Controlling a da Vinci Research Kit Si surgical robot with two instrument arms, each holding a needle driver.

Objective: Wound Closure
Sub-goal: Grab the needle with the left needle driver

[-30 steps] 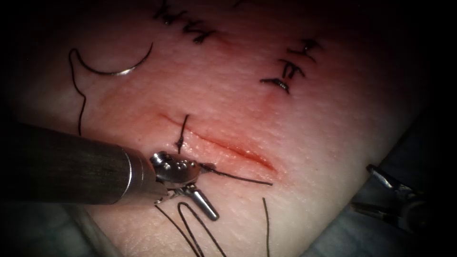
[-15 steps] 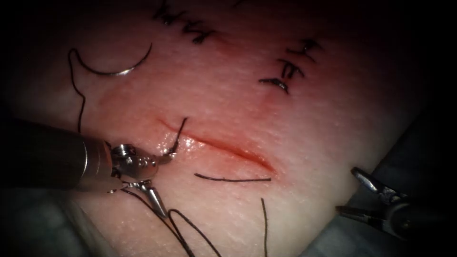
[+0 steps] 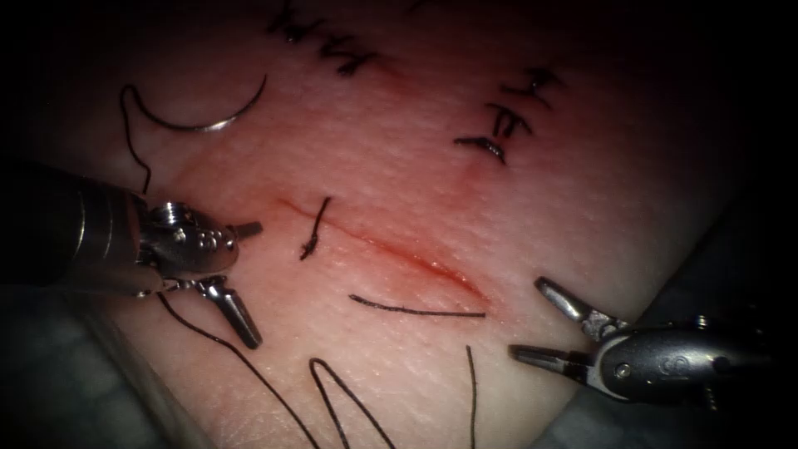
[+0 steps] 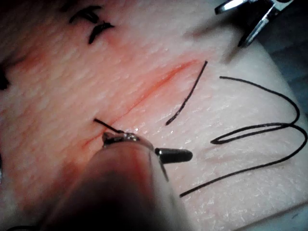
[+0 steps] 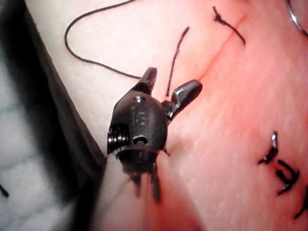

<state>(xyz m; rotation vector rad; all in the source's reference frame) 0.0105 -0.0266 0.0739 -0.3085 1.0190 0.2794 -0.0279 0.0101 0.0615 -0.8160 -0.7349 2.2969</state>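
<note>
The tissue (image 3: pixel 399 158) lies pale and moist under the light, with dark cloth beyond its right edge; the cut (image 3: pixel 391 254) runs aslant across its middle, red fluid along it. One stitch (image 3: pixel 314 229) is seen across the cut's left end, and a short loose piece of thread (image 3: pixel 416 309) lies just below the cut. The needle (image 3: pixel 199 125) rests flat on the surface near the tissue's far left edge, left of the cut, not in the tissue and held by neither tool. The left tool (image 3: pixel 253 283) is spread wide left of the stitch and nothing is gripped in it; the right tool (image 3: pixel 532 320) is likewise spread wide at the tissue's right edge, empty.

No step can be named with certainty. It is judged that open jaws should be kept off the stitch and clear of the long thread (image 3: pixel 320 362) looped near the tissue's near edge, since a snag there could drag on the needle; the needle's tip should be watched too.

In the left wrist view the full double bend of the long thread is laid out, which is cut off in the endoscope view; in the right wrist view the knot (image 5: pixel 221 17) on the stitch is made out, and the right tool is shown close beside the loose piece.
</note>
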